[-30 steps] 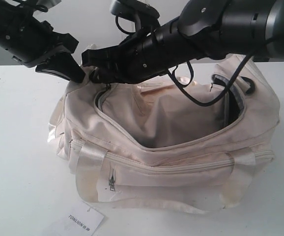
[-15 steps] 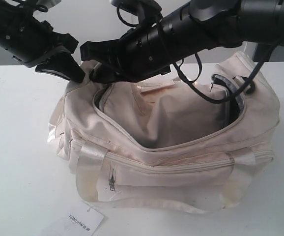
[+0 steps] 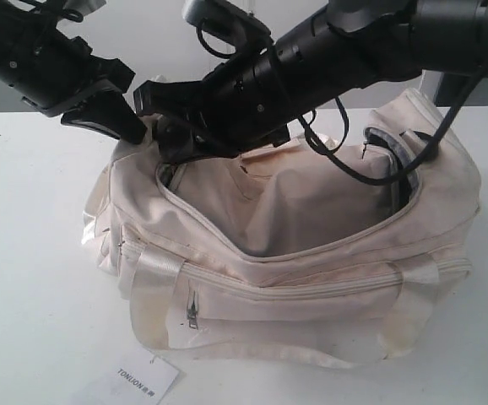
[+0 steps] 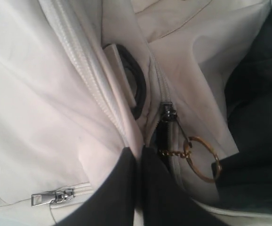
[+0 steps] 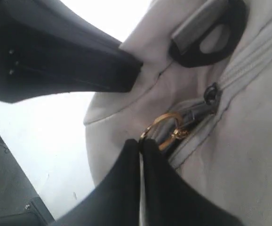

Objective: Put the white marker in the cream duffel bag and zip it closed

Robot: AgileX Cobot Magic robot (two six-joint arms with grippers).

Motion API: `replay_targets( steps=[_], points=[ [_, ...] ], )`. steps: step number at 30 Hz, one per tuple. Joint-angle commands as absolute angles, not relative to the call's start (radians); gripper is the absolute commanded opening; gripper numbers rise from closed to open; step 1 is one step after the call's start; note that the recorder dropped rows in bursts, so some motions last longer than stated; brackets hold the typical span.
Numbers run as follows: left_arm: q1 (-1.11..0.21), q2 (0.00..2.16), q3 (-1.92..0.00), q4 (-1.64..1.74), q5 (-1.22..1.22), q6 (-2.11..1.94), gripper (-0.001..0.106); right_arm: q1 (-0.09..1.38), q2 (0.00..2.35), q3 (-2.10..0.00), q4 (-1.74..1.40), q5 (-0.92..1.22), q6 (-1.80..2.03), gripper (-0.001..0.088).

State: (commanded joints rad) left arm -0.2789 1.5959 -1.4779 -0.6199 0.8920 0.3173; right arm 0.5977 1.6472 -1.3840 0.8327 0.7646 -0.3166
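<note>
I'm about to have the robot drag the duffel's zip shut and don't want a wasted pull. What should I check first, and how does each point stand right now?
1. White marker inside the bag: cannot tell. No view shows it, and the visible part of the interior shows only fabric.
2. Left claw anchoring the cream duffel bag: ok. It is shut on fabric at the end of the bag.
3. Right claw on the gold pull ring: ok. The ring runs into its shut tips.
4. Zipper slider at the start of its run: ok. It sits at the end held by the left claw.
5. Top zipper closed: not ok. It gapes wide open.
</note>
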Motion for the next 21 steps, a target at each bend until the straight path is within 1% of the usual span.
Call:
replay_targets(
  steps=[6, 12, 21],
  points=[
    [-0.279, 1.596, -1.478, -0.62, 0.892, 0.317, 0.0, 0.598, 1.588, -1.384, 0.833, 0.762, -0.319, 0.0],
    [-0.279, 1.596, -1.478, -0.62, 0.892, 0.317, 0.0, 0.598, 1.579, -1.384, 0.833, 0.769, -0.319, 0.0],
    [-0.279, 1.596, -1.478, -0.62, 0.892, 0.317, 0.0, 0.598, 1.597, -1.382, 0.839, 0.879, -0.314, 0.0]
  ],
)
